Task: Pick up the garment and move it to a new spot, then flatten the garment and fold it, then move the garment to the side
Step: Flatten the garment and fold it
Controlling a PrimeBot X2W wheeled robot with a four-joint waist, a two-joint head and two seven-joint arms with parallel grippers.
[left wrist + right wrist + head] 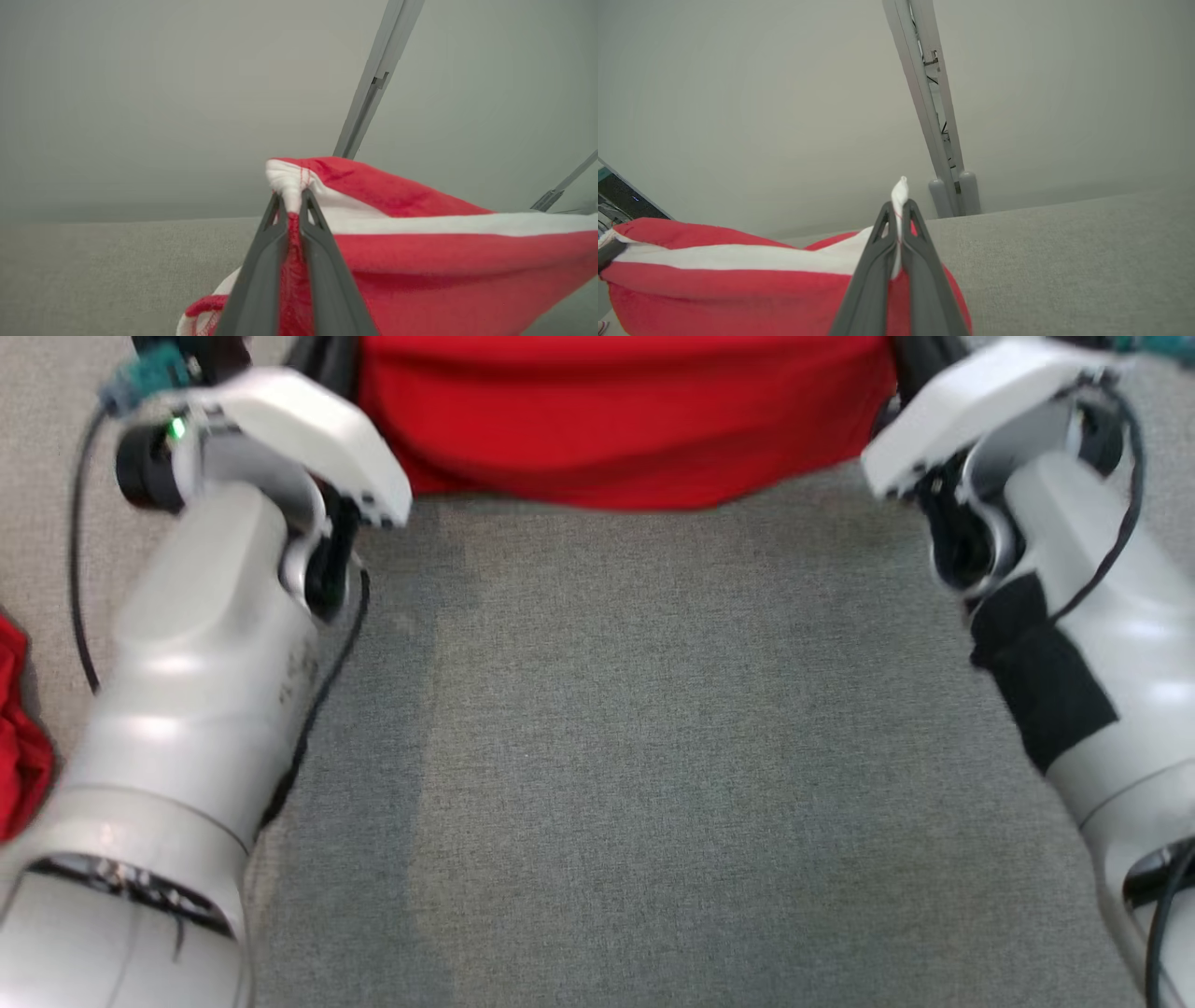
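Nearest us lies the grey cloth-covered table [597, 784]. Beyond it, our left pincer [290, 198] and right pincer [899, 210] each clamp a white-trimmed corner of the red fleece garment [616, 420], which is stretched crosswise between them (neither arm nearer).

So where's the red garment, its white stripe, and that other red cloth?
red garment [616, 420]: head view, middle of its red panel.
white stripe [444, 224]: left wrist view, midway along the stripe.
other red cloth [19, 747]: head view, its bunched part at left edge.
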